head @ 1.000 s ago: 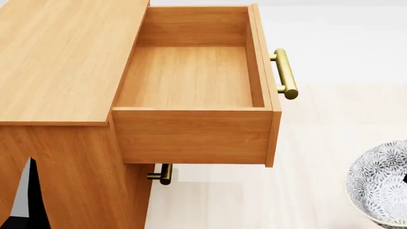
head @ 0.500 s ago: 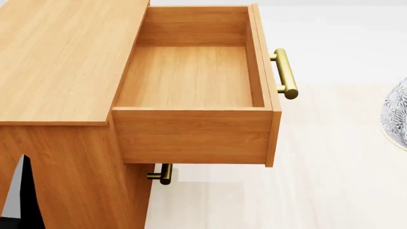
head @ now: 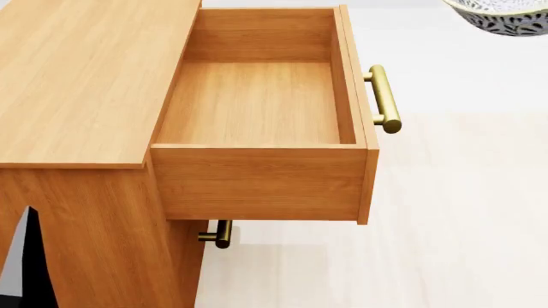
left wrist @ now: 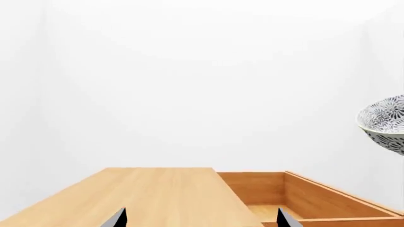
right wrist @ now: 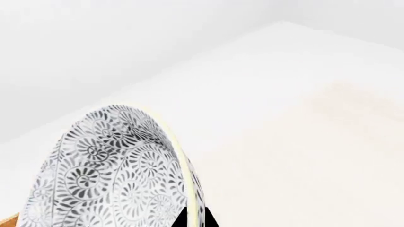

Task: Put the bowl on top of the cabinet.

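Note:
The bowl (head: 501,16), white with a dense grey floral pattern and a yellow-green rim, hangs high at the top right edge of the head view, beyond and right of the open drawer. My right gripper (right wrist: 191,221) is shut on the bowl (right wrist: 107,170), with one dark finger on each side of its rim. The cabinet (head: 81,83) is light orange-brown wood, and its flat top fills the left of the head view. My left gripper (left wrist: 200,221) hovers open in front of the cabinet with nothing between its fingers. From there the bowl (left wrist: 385,123) shows in the air above the drawer side.
The cabinet's top drawer (head: 256,102) stands pulled out with nothing in it, its brass bar handle (head: 385,99) sticking out to the right. A second brass handle (head: 221,234) shows below it. Pale floor (head: 453,224) lies right of the cabinet.
The bowl has risen in the head view from the lower right corner, past the right edge, to the top right. The cabinet and drawer have not moved.

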Motion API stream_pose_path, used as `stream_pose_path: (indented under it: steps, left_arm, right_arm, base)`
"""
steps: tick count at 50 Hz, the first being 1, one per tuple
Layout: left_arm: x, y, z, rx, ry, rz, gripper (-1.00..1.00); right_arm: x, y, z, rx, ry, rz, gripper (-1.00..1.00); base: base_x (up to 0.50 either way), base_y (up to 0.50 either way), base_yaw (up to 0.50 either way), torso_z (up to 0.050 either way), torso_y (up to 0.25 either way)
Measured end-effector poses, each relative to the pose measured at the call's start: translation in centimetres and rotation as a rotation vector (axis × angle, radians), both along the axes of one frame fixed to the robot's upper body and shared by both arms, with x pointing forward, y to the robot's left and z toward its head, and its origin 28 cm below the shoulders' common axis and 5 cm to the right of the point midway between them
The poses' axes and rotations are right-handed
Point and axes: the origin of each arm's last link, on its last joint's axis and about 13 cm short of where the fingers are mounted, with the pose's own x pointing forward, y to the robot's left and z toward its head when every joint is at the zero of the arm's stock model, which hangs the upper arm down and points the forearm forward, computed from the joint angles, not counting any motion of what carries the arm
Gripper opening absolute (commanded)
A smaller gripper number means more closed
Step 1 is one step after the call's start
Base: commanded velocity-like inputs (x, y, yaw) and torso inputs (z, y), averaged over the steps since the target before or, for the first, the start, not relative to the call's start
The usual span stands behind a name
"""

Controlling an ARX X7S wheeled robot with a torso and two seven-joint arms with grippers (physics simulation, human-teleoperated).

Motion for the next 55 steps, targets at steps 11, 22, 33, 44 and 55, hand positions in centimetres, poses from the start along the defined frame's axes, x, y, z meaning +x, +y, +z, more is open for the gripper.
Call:
stream_pose_path:
  steps: [11,22,33,44,55]
  left_arm:
    - [-0.2,0.1,0.4,-0.009,-0.014,-0.004,1.00]
    - [-0.5,0.2,0.9,-0.027,-0.027,-0.010,1.00]
    - [-0.7,0.2,1.5,-0.034,-0.036,-0.024,1.00]
    - [-0.9,0.3,1.8,-0.037,-0.035,-0.029,1.00]
    - [-1.0,0.4,1.9,-0.040,-0.032,-0.029,1.00]
  right_arm:
    - [0.7,3.3,3.7,0.179,-0.097,0.155,-1.00]
    - [1.0,6.7,5.3,0.269,-0.145,0.285,-1.00]
    - [2.0,10.0,5.0,0.303,-0.148,0.392,-1.00]
    - [2.8,12.9,4.0,0.315,-0.135,0.491,-1.00]
    - [3.1,15.5,3.4,0.318,-0.126,0.586,-1.00]
  base:
    - [0.00,0.00,0.00,0.000,0.000]
    - [0.00,0.00,0.00,0.000,0.000]
    - [0.00,0.00,0.00,0.000,0.000]
    - [0.00,0.00,0.00,0.000,0.001]
    - [0.00,0.00,0.00,0.000,0.000]
